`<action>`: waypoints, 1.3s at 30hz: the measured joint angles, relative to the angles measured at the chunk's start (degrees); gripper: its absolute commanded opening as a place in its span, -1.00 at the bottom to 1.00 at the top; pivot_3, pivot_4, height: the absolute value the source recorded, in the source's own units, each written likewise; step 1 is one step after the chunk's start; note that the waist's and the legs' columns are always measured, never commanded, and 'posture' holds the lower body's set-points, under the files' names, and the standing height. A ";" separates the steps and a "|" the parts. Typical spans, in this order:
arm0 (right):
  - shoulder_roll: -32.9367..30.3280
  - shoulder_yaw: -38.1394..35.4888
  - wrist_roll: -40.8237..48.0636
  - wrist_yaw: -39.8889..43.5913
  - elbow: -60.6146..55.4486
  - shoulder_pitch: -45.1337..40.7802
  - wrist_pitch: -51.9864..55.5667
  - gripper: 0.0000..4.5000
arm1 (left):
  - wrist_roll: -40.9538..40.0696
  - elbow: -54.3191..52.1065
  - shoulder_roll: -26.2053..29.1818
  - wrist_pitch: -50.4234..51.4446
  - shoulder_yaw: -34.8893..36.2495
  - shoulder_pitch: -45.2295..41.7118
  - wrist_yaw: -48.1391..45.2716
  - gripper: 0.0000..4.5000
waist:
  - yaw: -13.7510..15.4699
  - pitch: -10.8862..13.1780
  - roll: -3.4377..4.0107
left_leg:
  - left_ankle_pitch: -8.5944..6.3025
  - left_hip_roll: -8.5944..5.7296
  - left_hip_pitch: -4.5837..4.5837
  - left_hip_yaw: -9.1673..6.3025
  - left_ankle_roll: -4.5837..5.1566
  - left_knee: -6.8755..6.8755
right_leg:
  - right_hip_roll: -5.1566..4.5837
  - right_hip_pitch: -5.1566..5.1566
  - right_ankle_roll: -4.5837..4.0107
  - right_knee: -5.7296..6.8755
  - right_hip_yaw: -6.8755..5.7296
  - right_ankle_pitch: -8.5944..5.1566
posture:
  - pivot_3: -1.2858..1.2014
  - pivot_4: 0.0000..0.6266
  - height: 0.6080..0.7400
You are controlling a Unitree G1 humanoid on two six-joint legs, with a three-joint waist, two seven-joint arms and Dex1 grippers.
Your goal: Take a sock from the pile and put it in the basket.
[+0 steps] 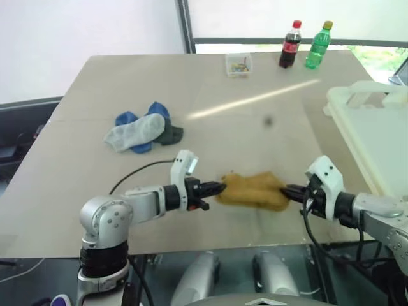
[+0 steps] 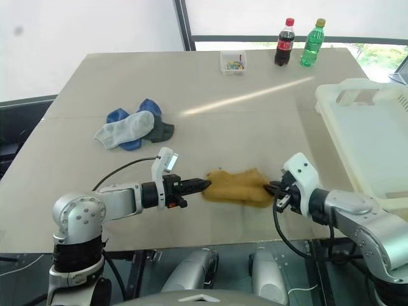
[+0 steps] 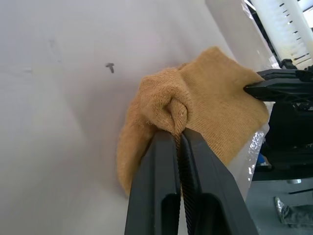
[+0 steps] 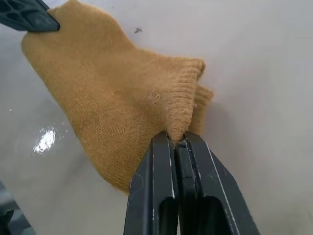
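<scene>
Mustard sock [image 1: 254, 190] stretched between left claw [image 1: 220, 189] and right claw [image 1: 285, 190], each pinching an end, low over the tan bench [image 1: 76, 172].

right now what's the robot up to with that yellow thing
It holds a mustard yellow sock stretched between both grippers near the table's front edge: the left gripper is shut on one end, the right gripper on the other. The pile of blue, grey and dark socks lies further back to its left. The basket stands on its right, and the sock is not in it yet.
</scene>
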 measured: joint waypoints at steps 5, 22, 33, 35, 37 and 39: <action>0.21 -0.06 0.28 -1.65 -0.30 0.22 -0.13 -1.00 | 1.09 0.87 0.19 -2.13 -2.11 -0.60 -0.39 -0.98 | 0.37 0.00 0.00 | 0.01 0.00 0.00 0.01 -0.01 0.00 | 0.00 0.01 0.00 -0.03 0.00 0.00 | 0.03 -0.52 0.99; 0.59 0.27 0.32 -5.26 -1.18 5.95 -2.22 -1.00 | 3.72 3.52 0.67 -4.71 -7.12 -0.63 -0.94 -0.98 | 0.75 0.01 -0.01 | 0.00 0.04 -0.02 0.00 0.00 0.00 | 0.00 0.02 0.01 -0.08 -0.02 -0.01 | 0.03 -0.52 0.99; 0.41 5.01 -5.42 -6.17 0.33 8.67 -9.01 -1.00 | 4.08 4.21 1.18 -6.53 -8.57 -0.99 -2.78 0.84 | 0.73 0.00 -0.01 | 0.00 0.06 0.04 0.02 0.00 0.00 | -0.01 0.06 0.02 -0.09 0.00 -0.01 | 0.03 -0.52 0.99; 0.35 5.02 -6.31 -6.03 0.83 8.92 -10.93 -1.00 | 3.79 4.07 1.58 -7.11 -8.10 -0.96 -3.23 0.84 | 0.70 0.00 -0.01 | 0.00 0.09 0.05 0.03 0.00 0.00 | -0.01 0.07 0.03 -0.09 0.01 -0.02 | 0.03 -0.52 0.99; -0.60 5.02 -7.78 -5.04 1.36 9.83 -13.77 -1.00 | 3.62 4.04 3.07 -7.44 -6.76 -0.40 -3.84 0.84 | 0.63 0.00 0.00 | 0.00 0.13 0.05 0.05 0.00 0.00 | 0.01 0.06 0.02 -0.08 0.02 -0.02 | 0.03 -0.52 0.99; -1.00 4.99 -8.54 -4.34 1.92 10.41 -15.98 -1.00 | 3.68 4.05 4.38 -8.15 -5.77 0.53 -4.38 0.84 | 0.63 0.00 -0.01 | 0.00 0.14 0.05 0.05 0.00 0.00 | 0.01 0.06 0.02 -0.10 0.02 -0.02 | 0.03 -0.52 0.99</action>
